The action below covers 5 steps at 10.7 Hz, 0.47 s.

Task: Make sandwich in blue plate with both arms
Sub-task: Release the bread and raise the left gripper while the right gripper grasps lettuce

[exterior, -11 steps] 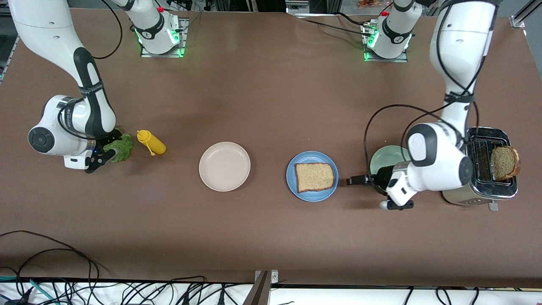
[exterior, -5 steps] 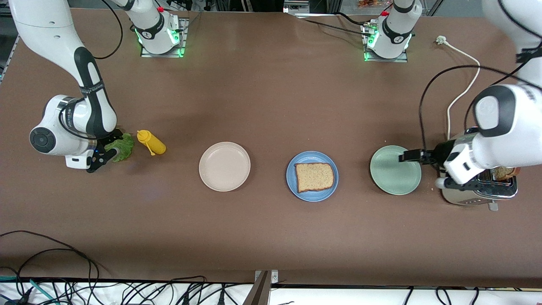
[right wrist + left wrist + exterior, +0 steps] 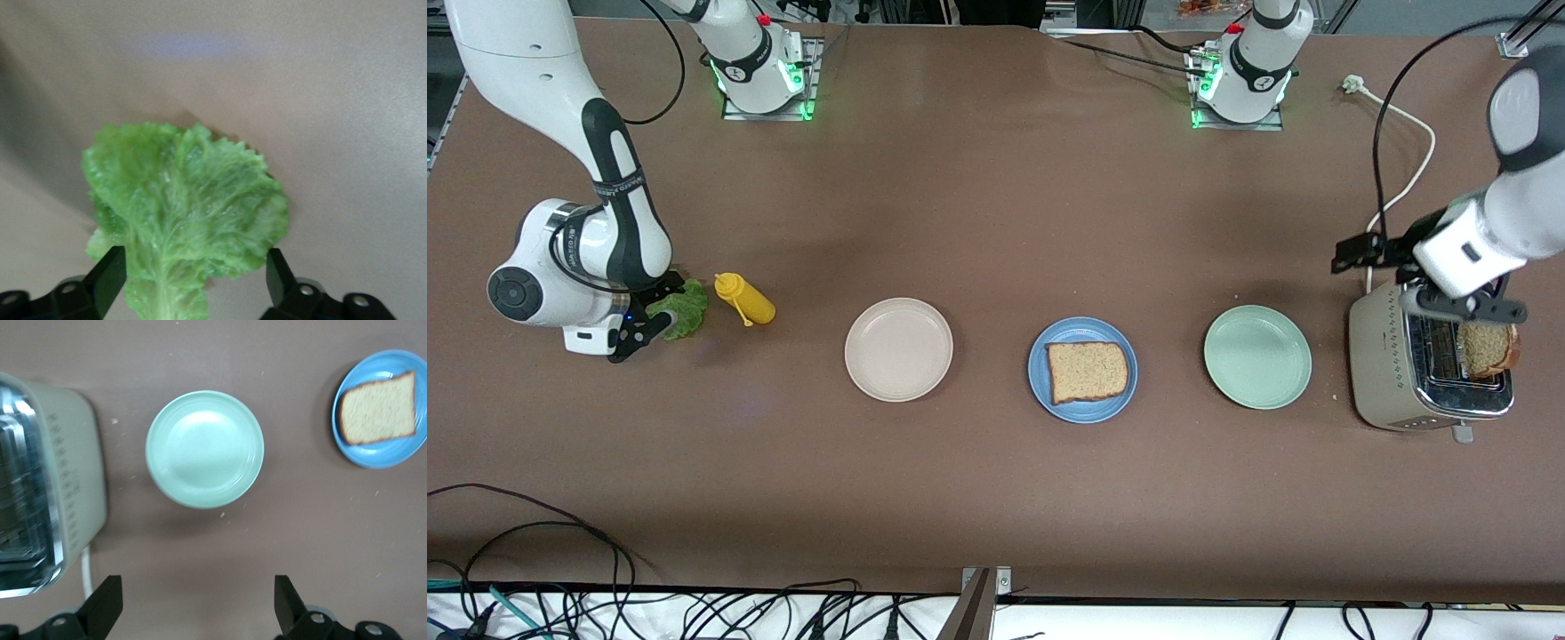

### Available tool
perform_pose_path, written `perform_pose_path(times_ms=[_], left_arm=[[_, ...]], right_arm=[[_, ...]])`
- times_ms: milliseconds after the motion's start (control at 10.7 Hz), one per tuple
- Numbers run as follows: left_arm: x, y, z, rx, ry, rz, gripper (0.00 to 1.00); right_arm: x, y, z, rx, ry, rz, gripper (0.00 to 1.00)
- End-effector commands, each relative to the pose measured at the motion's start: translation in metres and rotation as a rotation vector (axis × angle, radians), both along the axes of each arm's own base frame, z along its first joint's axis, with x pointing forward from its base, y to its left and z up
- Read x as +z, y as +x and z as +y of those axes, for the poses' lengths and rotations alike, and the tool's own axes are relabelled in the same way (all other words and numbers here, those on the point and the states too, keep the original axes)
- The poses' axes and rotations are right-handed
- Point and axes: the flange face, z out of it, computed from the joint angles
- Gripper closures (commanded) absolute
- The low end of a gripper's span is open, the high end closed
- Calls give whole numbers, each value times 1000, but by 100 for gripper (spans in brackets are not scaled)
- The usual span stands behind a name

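One brown bread slice (image 3: 1088, 371) lies on the blue plate (image 3: 1083, 412) at mid-table. A second slice (image 3: 1487, 348) stands in the toaster (image 3: 1387, 373) at the left arm's end. The green lettuce leaf (image 3: 682, 311) lies on the table at the right arm's end. My right gripper (image 3: 640, 332) is low at the leaf, open, with the leaf's stem end (image 3: 180, 220) between its fingers (image 3: 107, 277). My left gripper (image 3: 1353, 252) is up in the air, open and empty, over the table beside the toaster. Its view shows the blue plate (image 3: 383, 457) and bread (image 3: 377, 409).
A yellow squeeze bottle (image 3: 745, 300) lies beside the lettuce. A beige plate (image 3: 898, 348) and a pale green plate (image 3: 1257, 356) flank the blue plate. The toaster's white cord (image 3: 1414, 169) runs toward the left arm's base. Cables hang along the table's front edge.
My left gripper has pulled away from beside the blue plate, passed over the green plate and risen beside the toaster. The right arm has stayed at the lettuce.
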Motion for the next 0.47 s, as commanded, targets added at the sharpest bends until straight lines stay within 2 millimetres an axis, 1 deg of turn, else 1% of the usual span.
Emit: perform_pose_path(times_ms=[0,93,187,280,374], left_arm=[[52,-48,-36,-25,137,-31,0],[63,-55,-46,-10,156,-33,0],[73,-59,-49,-11,166,-35,0],[83,-60,-51,-12,168,-38,0],[92,-61,-53,-18,173,-41,0]], right_arm=[[-3,-3,-1,-13,29,1,38],[-3,-3,-1,-13,29,1,60],[-2,-3,-2,-14,28,1,80],[-2,-2,-3,-17,29,1,97],[-2,-2,-3,-17,29,-1,100]])
